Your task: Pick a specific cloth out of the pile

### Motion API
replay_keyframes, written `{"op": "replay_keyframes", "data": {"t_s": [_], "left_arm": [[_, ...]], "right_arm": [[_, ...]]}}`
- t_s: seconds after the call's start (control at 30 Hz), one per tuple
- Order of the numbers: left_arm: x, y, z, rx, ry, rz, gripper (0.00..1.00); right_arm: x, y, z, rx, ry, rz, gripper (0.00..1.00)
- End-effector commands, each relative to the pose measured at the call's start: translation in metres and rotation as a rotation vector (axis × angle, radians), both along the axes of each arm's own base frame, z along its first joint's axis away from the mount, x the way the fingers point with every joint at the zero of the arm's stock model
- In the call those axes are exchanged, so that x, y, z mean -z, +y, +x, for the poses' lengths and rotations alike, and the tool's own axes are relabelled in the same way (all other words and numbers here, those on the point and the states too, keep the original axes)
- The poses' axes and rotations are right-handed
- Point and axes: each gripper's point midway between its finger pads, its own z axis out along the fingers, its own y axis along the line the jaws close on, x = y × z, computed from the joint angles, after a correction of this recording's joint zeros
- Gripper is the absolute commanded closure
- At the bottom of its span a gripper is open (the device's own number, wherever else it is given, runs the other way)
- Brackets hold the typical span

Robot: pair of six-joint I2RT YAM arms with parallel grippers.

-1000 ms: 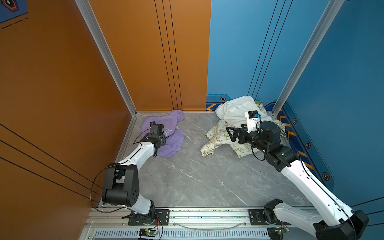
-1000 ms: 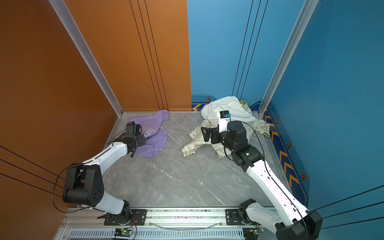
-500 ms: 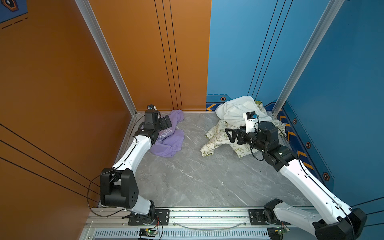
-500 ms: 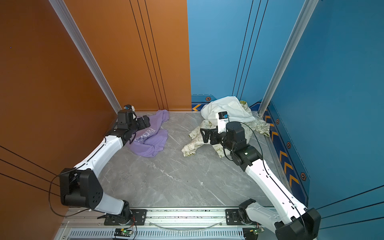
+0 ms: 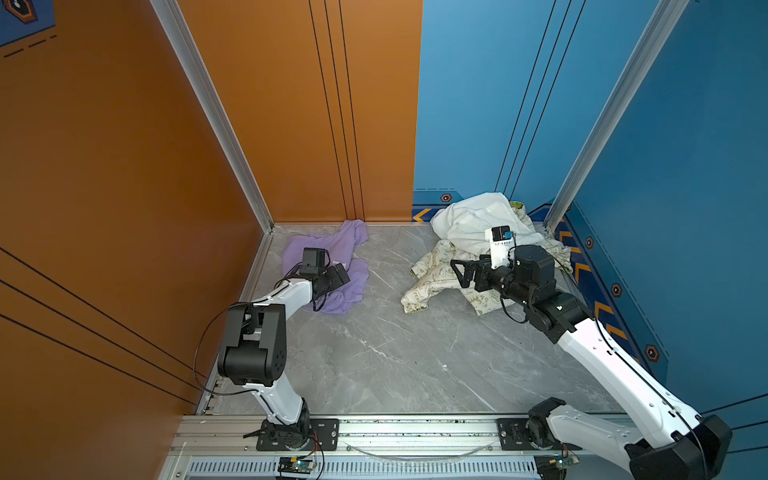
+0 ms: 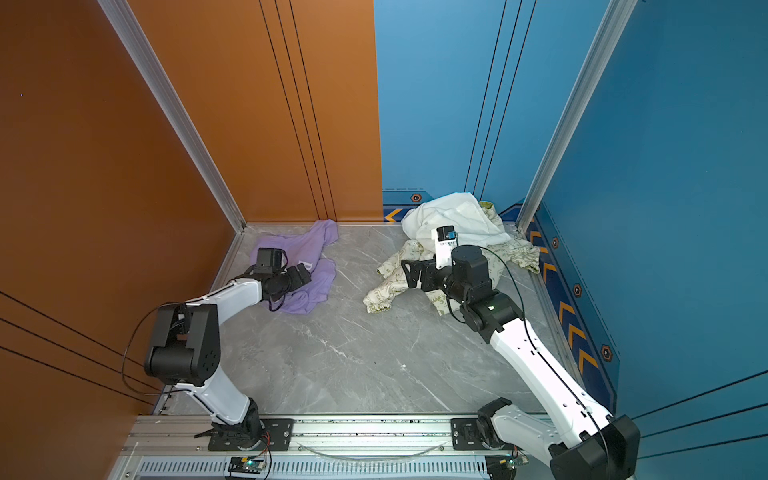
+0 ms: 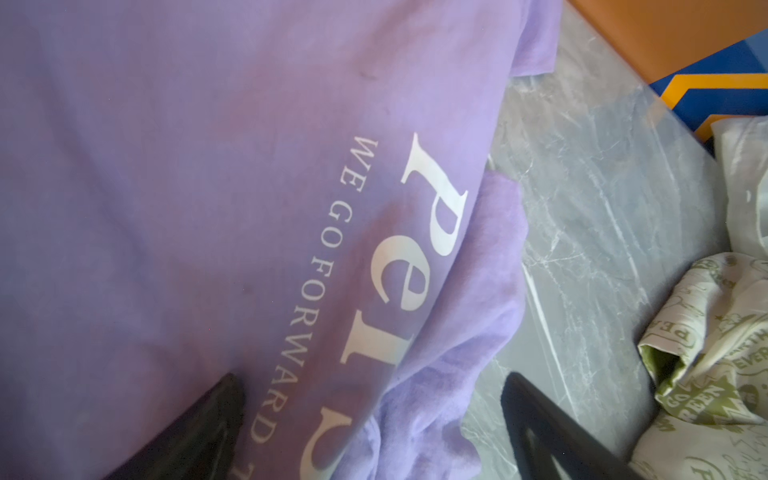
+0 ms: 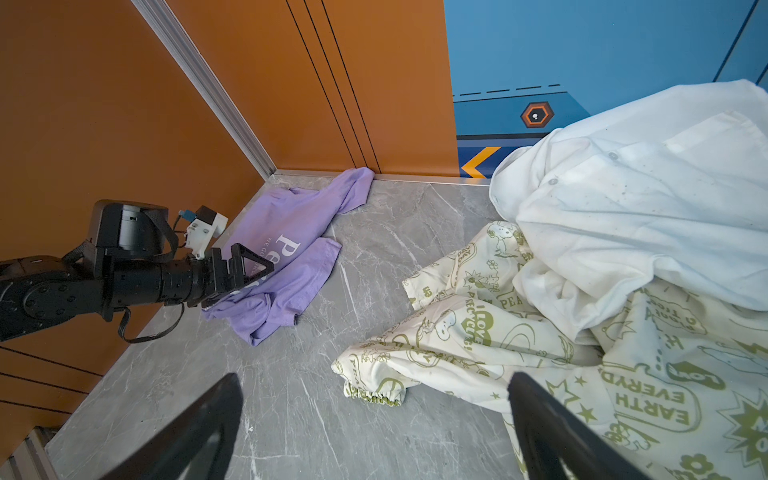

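We see the lilac T-shirt [image 5: 351, 245] lying crumpled on the grey marble-look tabletop [image 5: 395, 353], far-left corner by the orange wall [image 5: 124, 166], well apart from the pile [image 5: 478, 249]. Soft jersey, white serif lettering face up. Pile = rumpled white button shirt [image 5: 473, 224] over a cream cloth w/ green doodle print [image 5: 432, 278]. L arm [image 5: 286, 295] stretched low, left gripper [image 5: 343, 274] just over the tee, fingers spread wide, nothing pinched. R arm [image 5: 602, 345] bent, right gripper [image 5: 457, 272] pointing left at the cream cloth's edge, fingers wide apart, empty.
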Motion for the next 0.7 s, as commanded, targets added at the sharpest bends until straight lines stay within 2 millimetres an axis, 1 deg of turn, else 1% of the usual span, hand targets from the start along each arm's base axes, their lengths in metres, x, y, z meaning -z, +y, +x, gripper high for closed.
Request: {"op": "replay_keyframes", "data": {"t_s": [0.0,0.07,0.2,0.27,0.3,0.37,0.47,0.53,0.67], "left_arm": [[0.028,-0.008,-0.014,-0.006,0.077,-0.042,0.02],[0.038,-0.008,-0.018,-0.01,0.104,-0.046,0.02],[0.047,-0.002,-0.023,-0.029,0.127,-0.034,0.02],[0.045,-0.001,-0.023,-0.034,0.122,-0.037,0.02],[0.04,0.0,-0.021,-0.034,0.109,-0.039,0.02],[0.022,0.001,-0.017,-0.027,0.061,-0.026,0.02],[-0.019,0.006,-0.01,-0.011,-0.047,0.05,0.02],[-0.056,0.012,-0.007,0.003,-0.144,0.109,0.02],[-0.12,0.023,-0.012,0.019,-0.313,0.235,0.02]], "right_arm": [[0.006,0.003,0.0,-0.015,0.021,0.011,0.0],[0.006,0.002,0.0,-0.013,0.02,0.007,0.0],[0.008,0.0,-0.002,-0.011,0.021,-0.001,0.0],[0.01,0.001,-0.002,-0.013,0.021,-0.004,0.0],[0.011,0.0,-0.002,-0.01,0.024,-0.007,0.0],[0.011,-0.002,-0.002,-0.003,0.02,-0.01,0.0],[0.01,-0.01,0.0,0.039,0.004,-0.028,0.0],[0.008,-0.018,0.002,0.078,-0.015,-0.043,0.0],[0.006,-0.039,0.002,0.159,-0.051,-0.056,0.0]]}}
